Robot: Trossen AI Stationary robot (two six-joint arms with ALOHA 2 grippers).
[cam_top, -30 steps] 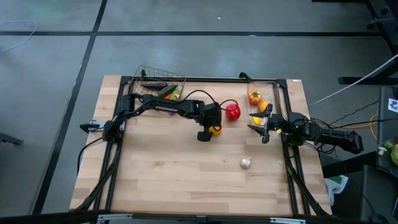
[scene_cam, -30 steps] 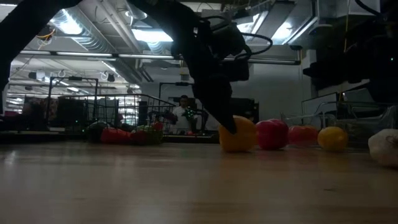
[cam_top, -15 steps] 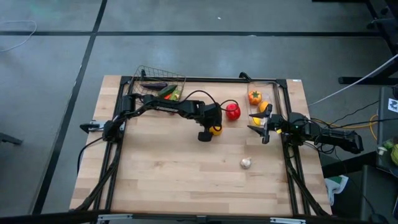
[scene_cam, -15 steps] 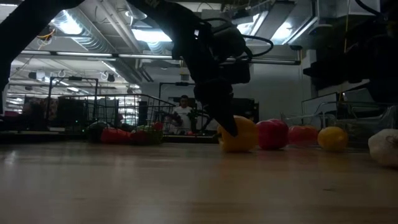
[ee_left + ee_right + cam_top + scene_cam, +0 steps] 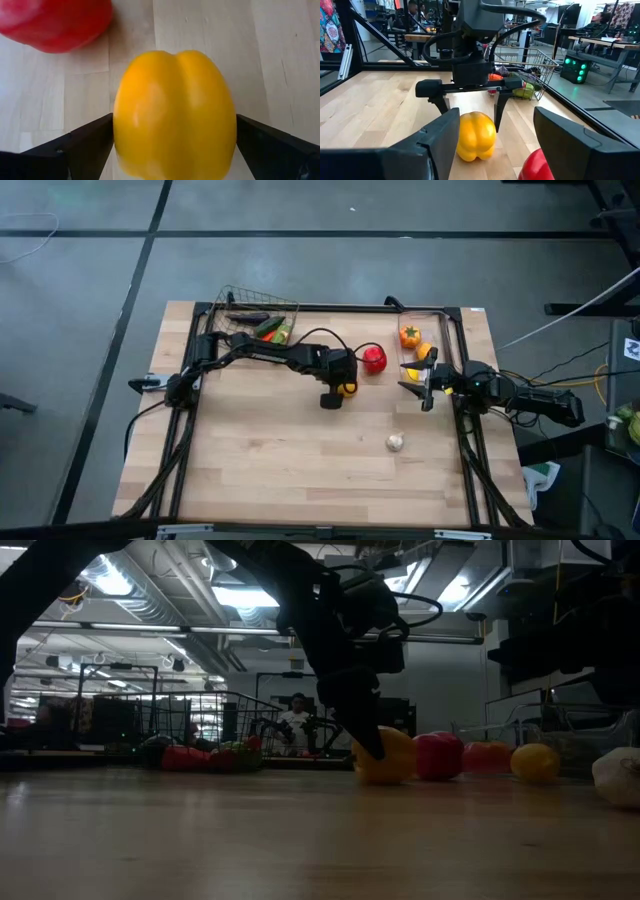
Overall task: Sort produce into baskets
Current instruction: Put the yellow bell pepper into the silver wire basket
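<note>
Wooden tabletop (image 5: 280, 470) noted. Yellow bell pepper (image 5: 347, 388) sits centre, toward far edge, bracketed by spread left gripper (image 5: 338, 393); not yet pinched. Step judged: grasp. Next: close, lift, carry to wire basket (image 5: 259, 305), far-left corner. Right gripper (image 5: 424, 384) waits part-spread, right edge.

Glossy smooth yellow pepper (image 5: 175, 115); matt wood table (image 5: 280, 450).
</note>
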